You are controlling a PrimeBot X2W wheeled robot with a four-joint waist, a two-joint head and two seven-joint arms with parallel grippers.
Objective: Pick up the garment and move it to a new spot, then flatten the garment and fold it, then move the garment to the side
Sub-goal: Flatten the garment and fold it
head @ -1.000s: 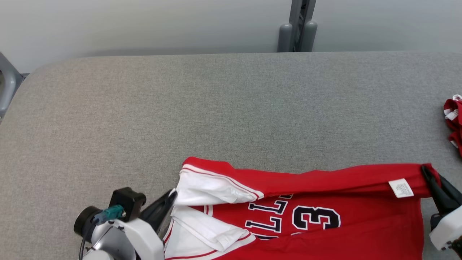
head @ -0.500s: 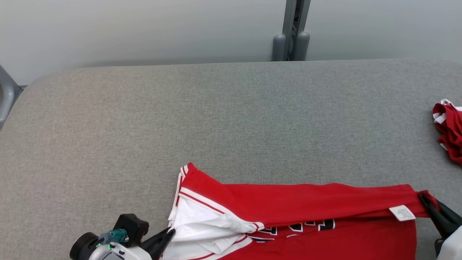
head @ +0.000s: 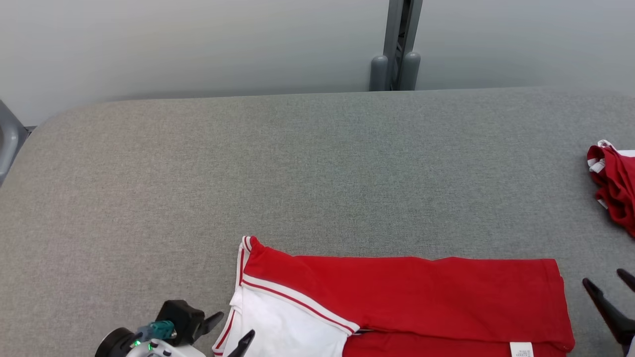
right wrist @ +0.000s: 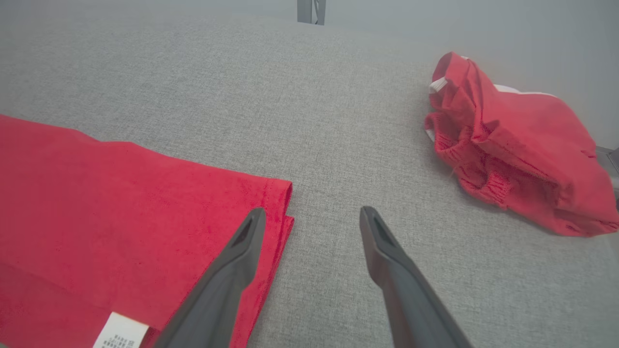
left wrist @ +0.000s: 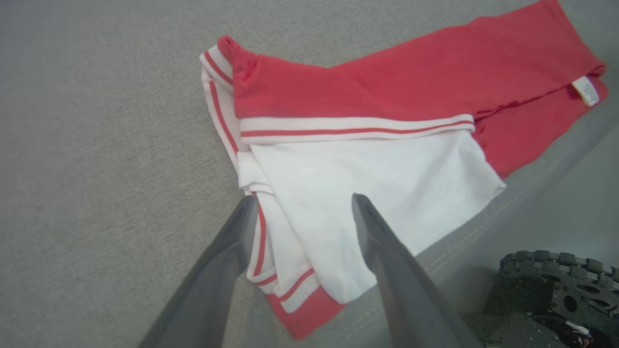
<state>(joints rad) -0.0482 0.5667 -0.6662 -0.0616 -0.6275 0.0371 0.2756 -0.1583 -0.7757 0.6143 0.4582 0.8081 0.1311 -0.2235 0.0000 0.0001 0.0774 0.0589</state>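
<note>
The folded red cloth garment (head: 421,292) has a white panel edged with thin red-and-white stripes, plus a small white label (head: 521,349). The fabric-covered counter (head: 297,163) is flecked mid-grey. A crumpled red cloth bundle (head: 615,188) shows white trim.

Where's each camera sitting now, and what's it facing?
Head: on the head, down over table and jersey; left gripper, right gripper at bottom.
Left wrist: on left arm, facing the jersey's white part between its fingers.
Right wrist: on right arm, past its fingers to the jersey's hem and a crumpled garment.
Shared: all show the jersey.
</note>
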